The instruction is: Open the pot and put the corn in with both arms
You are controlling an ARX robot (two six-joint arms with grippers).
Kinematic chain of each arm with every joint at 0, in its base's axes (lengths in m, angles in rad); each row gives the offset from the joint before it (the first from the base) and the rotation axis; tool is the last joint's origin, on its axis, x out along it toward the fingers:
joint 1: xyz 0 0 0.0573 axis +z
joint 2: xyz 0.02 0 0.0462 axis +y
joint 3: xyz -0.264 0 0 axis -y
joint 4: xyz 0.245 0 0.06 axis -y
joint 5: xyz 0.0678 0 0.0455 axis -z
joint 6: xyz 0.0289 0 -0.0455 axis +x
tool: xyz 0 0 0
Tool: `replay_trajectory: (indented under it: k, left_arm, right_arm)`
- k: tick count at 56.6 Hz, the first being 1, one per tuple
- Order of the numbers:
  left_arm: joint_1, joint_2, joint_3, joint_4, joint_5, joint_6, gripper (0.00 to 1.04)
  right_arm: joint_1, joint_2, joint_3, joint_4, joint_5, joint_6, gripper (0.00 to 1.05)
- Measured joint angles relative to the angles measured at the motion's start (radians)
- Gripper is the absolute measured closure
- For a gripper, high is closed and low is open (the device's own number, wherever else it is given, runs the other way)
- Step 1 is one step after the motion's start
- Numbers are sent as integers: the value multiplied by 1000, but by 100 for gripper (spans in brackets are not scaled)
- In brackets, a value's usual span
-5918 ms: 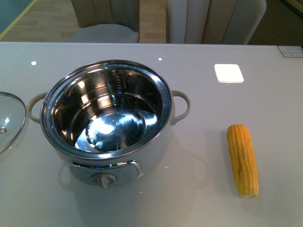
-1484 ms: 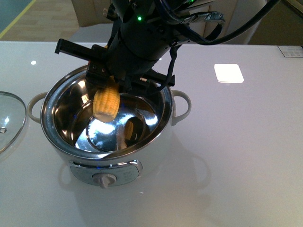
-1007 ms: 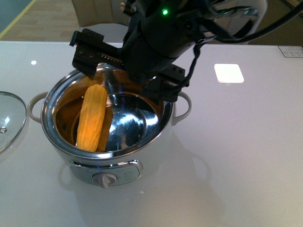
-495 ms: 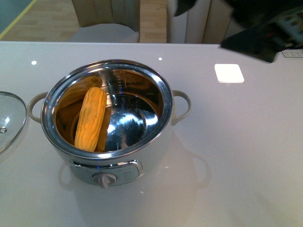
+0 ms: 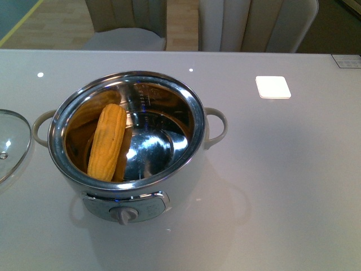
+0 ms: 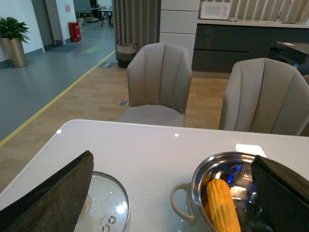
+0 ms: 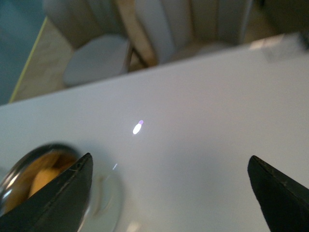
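The white pot stands open on the table, steel bowl showing. The corn lies inside it, leaning against the bowl's left wall. No arm shows in the front view. In the left wrist view the pot and the corn lie below, with my left gripper open and empty above the table between lid and pot. In the blurred right wrist view my right gripper is open and empty over bare table, with the pot and corn at one edge.
The glass lid lies flat on the table left of the pot, and shows in the left wrist view. A white square of reflected light lies at the back right. Two chairs stand behind the table's far edge.
The right gripper carried the corn over the pot, let it go into the bowl, then pulled away up and right out of the front view. The corn now rests inside.
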Motion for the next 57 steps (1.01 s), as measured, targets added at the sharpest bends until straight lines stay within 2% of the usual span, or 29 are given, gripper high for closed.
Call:
replay_trajectory:
  k: [3, 7, 17, 23, 57]
  left_arm:
    - [0, 0, 0, 0, 0, 0, 7]
    - [0, 0, 0, 0, 0, 0, 7]
    - [0, 0, 0, 0, 0, 0, 7]
    - [0, 0, 0, 0, 0, 0, 7]
    - [0, 0, 0, 0, 0, 0, 7]
  right_arm:
    - [-8, -30, -55, 87, -6, -32, 43]
    - [-17, -72, -97, 123, -15, -58, 54]
    - [-47, -157, -209, 134, -39, -83, 85]
    - [-103, -211, -251, 130, -111, -92, 103]
    - [-123, -499, -392, -19, -114, -96, 103]
